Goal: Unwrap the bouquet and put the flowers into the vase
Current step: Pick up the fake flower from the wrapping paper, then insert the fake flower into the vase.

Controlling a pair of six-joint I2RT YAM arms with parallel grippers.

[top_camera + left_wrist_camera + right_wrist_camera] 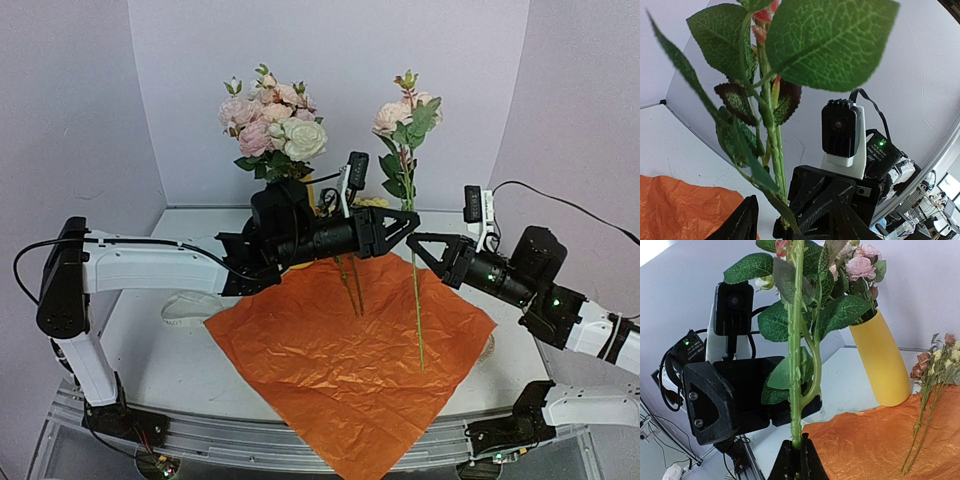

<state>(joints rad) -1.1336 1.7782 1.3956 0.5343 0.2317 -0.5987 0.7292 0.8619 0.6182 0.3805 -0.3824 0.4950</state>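
A leafy green flower stem (411, 200) with pink blooms stands upright over the table. My right gripper (417, 241) is shut on it about midway, and the fingers (790, 460) pinch the stem (796, 365). My left gripper (410, 222) reaches in from the left just above. Its jaws stand apart on either side of the stem (774, 160), not touching it. The bouquet's orange paper (350, 350) lies spread flat. Two thin flowers (352, 285) lie on it. The yellow vase (881, 365) stands behind the paper with roses in it; in the top view my left arm hides most of it.
A big bunch of white and pink roses (272, 125) rises at the back centre. A pale ribbon-like thing (190, 305) lies on the table left of the paper. White walls close in the back and the sides.
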